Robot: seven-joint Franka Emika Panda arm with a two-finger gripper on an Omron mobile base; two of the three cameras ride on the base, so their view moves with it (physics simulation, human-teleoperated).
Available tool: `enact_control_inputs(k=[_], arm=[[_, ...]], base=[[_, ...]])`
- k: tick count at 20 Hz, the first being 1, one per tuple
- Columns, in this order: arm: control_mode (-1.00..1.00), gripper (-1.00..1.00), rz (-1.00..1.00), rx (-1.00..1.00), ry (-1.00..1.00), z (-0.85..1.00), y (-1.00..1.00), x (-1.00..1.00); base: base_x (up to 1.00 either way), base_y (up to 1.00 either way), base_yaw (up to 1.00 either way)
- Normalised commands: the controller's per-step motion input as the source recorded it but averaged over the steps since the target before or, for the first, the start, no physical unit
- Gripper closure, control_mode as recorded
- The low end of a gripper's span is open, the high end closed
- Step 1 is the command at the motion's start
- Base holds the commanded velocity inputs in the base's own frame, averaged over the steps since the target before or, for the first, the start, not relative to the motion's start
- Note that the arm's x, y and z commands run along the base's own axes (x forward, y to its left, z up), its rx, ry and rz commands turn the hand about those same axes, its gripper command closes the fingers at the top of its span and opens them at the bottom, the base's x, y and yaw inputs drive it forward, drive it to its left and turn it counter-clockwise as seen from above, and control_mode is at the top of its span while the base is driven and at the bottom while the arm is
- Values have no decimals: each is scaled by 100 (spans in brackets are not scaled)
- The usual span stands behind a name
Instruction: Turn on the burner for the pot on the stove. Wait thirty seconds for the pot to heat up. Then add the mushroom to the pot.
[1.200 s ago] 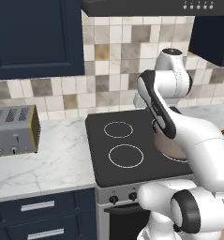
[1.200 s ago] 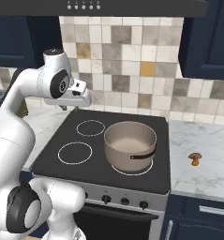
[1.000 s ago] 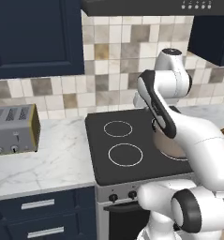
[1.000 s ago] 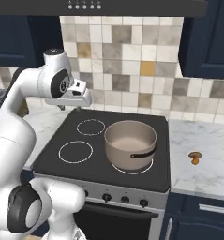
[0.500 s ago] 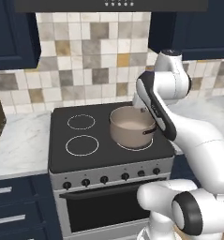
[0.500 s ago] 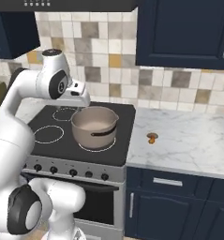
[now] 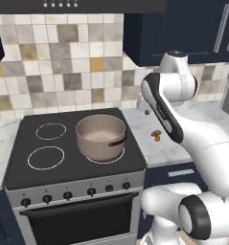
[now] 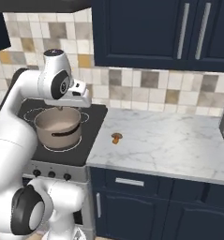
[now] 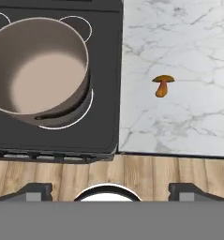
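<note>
Two dark tips of my pincer (image 9: 108, 191) stand spread wide, holding nothing. Beyond them, the round taupe-grey metal pot (image 9: 38, 70) sits on the black glass stove (image 9: 104, 93); the tiny orange-brown mushroom (image 9: 163, 85) lies on the white marble counter (image 9: 188, 122) just beside the stove.

The white jointed arm (image 7: 183, 129) rises from its base, elbow bent high, wrist turned downward. Its two-finger gripper (image 9: 108, 190) hangs with dark fingertips (image 9: 36, 190) spread wide, nothing between them.

Even, bright rendered light with no glare; shadows are soft and faint, and all three views look slightly blurred.
</note>
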Motion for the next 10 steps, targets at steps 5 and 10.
enact_control_inputs(k=[5, 10], arm=[[100, -100, 0, 0, 0, 0, 0, 0], [100, -100, 0, 0, 0, 0, 0, 0]], base=[[66, -38, 0], [67, -27, 0]])
